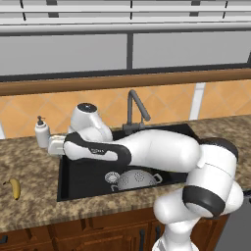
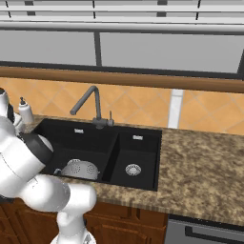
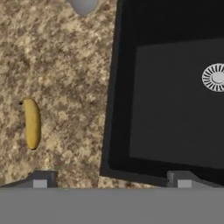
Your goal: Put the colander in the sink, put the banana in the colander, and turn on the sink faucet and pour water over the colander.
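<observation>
Hand view looks down over the left edge of the black rectangular double-basin sink (image 3: pixel 175 109), with the small curved yellow banana (image 3: pixel 31 123) lying flat on the speckled brown granite counter (image 3: pixel 65 65), well apart from the basin's rim. The two dark tips of the tool (image 3: pixel 111 180) stand wide apart at the bottom of this view, with nothing between them; one sits over the counter, the other over the basin's corner.

From the left base view, the silver-grey perforated metal colander (image 1: pixel 136 179) already sits in the larger basin, next to a round silver drain (image 1: pixel 112 177), below the dark grey gooseneck faucet (image 1: pixel 136 110). The banana (image 1: pixel 15 188) rests alone near the counter's front edge, far left of the sink, and a white soap dispenser bottle (image 1: pixel 41 132) stands behind.

The banana is probably light, slightly soft and smooth-skinned, so a hard squeeze could bruise it or let it squirt out. The best hold seems to be across its thick middle, fingers set crosswise to its length, closing gently from above.
</observation>
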You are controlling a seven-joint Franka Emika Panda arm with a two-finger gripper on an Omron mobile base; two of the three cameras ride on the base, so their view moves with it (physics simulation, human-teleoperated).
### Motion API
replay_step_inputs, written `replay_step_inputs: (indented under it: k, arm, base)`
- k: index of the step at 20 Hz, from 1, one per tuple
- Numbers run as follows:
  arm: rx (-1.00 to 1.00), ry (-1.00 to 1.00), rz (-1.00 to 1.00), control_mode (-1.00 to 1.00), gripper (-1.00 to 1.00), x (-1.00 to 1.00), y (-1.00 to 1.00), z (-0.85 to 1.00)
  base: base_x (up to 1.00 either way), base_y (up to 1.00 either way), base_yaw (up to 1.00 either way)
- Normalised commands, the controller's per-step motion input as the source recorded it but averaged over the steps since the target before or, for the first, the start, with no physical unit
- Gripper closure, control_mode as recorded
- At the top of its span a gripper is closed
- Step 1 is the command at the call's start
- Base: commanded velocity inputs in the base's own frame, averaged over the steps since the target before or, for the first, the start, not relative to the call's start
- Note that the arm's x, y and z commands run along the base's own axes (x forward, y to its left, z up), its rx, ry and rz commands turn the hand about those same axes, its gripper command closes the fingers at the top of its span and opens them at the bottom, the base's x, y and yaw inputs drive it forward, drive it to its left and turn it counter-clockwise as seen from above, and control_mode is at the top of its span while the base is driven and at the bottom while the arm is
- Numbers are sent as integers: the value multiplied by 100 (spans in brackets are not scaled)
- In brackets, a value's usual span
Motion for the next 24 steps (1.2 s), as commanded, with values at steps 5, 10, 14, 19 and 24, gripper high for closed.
replay_step_inputs:
  k: [5,10,14,19,24]
  arm:
    - [-4,13,0,-100,-100,-2,88,9]
    - [-7,5,0,-100,-100,-10,75,-8]
    - [-12,0,0,-100,-100,-15,51,-31]
    - [-14,0,0,-100,-100,-2,48,-39]
    - [-7,0,0,-100,-100,3,41,-15]
  base:
    - [0,0,0]
    - [0,0,0]
    - [0,0,0]
    - [0,0,0]
    - [0,0,0]
